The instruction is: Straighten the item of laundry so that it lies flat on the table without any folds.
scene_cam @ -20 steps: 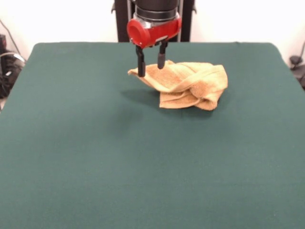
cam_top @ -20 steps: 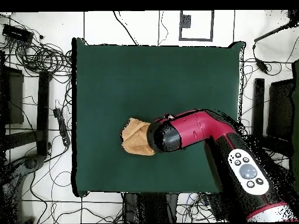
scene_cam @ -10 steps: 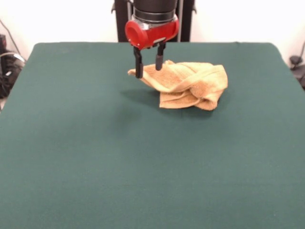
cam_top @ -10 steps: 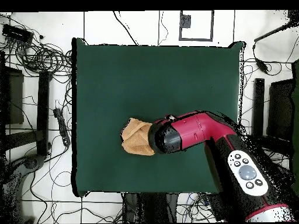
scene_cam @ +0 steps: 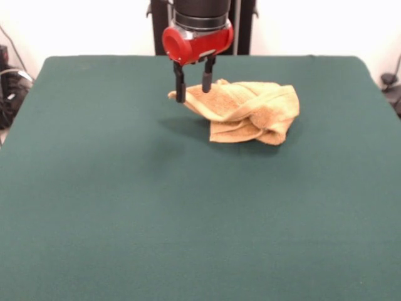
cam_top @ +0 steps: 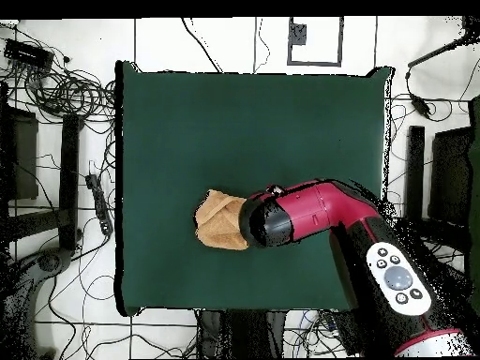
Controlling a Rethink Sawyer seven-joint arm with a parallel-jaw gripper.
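The item of laundry (scene_cam: 247,111) is a mustard-tan towel, bunched in folds right of centre at the far part of the green table (scene_cam: 125,207). Its left corner sticks out, raised above its own shadow. My gripper (scene_cam: 193,94) hangs over that corner, open. One finger is at the corner's edge and the other is over the cloth behind it, and neither pinches the towel. From overhead, the towel (cam_top: 218,221) lies just left of the table's (cam_top: 234,122) centre. The red arm head (cam_top: 272,217) covers its right part and hides the fingers.
Cables and dark equipment (cam_top: 56,94) surround the table on the floor. The arm's red and black body (cam_top: 375,253) reaches over the table's right near corner in the overhead view.
The gripper has shifted slightly left in the front view. The towel has kept its shape and place.
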